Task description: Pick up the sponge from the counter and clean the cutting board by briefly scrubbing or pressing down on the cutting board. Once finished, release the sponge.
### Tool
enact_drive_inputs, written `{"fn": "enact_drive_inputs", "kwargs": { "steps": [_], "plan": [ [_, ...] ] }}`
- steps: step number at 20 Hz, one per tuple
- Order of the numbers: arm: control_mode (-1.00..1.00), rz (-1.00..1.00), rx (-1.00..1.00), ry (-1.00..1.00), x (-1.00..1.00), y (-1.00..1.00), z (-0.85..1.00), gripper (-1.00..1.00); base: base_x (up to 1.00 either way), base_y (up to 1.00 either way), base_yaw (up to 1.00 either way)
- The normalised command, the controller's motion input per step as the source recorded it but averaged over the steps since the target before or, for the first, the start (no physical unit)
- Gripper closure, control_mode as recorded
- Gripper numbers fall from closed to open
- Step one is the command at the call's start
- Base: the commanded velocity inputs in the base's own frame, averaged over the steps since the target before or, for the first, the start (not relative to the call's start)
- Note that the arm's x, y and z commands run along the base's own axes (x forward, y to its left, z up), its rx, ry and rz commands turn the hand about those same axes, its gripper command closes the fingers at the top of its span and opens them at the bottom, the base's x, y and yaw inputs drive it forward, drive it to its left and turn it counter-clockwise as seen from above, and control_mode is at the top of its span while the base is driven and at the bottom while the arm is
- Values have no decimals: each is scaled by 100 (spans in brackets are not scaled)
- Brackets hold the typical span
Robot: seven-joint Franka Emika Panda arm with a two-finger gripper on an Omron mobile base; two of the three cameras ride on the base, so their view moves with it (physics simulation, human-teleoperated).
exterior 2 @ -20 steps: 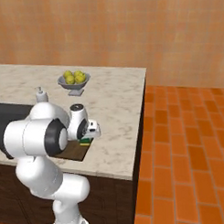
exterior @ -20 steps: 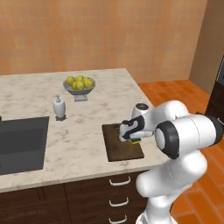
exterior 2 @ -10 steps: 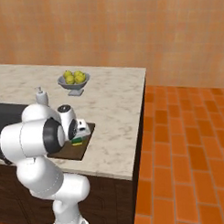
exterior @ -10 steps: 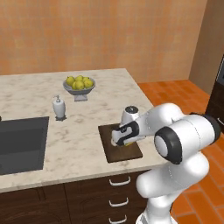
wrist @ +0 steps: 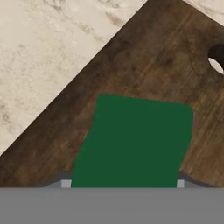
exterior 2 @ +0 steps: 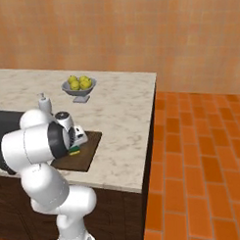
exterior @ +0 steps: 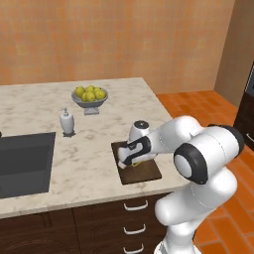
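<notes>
The dark brown cutting board lies near the front edge of the beige counter. My gripper points down over the board's left half, shut on the sponge. In the hand view the sponge's green top covers the middle of the board, and the fingertips show at the bottom on either side of it. The board's small hole shows at the right edge. The sponge appears to rest on the wood.
A bowl of lemons stands further back on the counter. A white soap dispenser is beside the dark sink basin. The counter ends right of the board, above an orange tiled floor.
My hand has slid left across the cutting board with the sponge, from the right part to the left half and slightly toward the front edge.
</notes>
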Motion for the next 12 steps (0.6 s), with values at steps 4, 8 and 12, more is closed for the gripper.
{"fn": "enact_drive_inputs", "kwargs": {
  "steps": [4, 8, 12],
  "plan": [
    [-100, 16, 0, 0, -34, 25, 0, 100, 0, 0, 0],
    [-100, 18, 0, 0, -39, 0, 0, 100, 0, 0, 0],
    [-100, 25, -4, 0, -6, -1, -5, 100, 0, 0, 0]
  ]
}}
